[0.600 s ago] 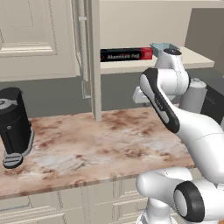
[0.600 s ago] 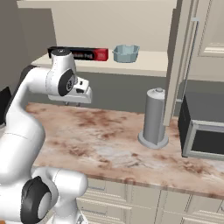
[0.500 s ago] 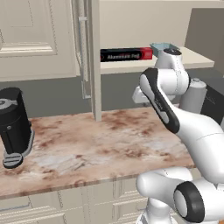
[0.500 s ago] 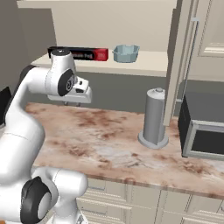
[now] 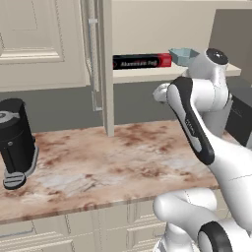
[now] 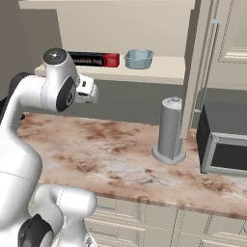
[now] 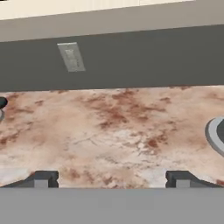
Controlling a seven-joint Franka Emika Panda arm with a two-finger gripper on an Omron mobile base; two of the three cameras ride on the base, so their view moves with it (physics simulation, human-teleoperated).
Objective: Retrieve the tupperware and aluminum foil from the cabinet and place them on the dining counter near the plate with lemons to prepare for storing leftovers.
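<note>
Currently, in the left base view, the cabinet (image 5: 101, 64) door stands open; the foil (image 5: 141, 61) and the tub (image 5: 184, 54) sit side by side on its shelf, untouched. In the right base view, the foil (image 6: 94, 59) lies left of the tub (image 6: 139, 58), with the arm raised below the shelf's left end. In the hand view, the gripper (image 7: 112, 179) is spread wide and empty above the worktop (image 7: 109, 131). Both retrievals and both placements remain.
</note>
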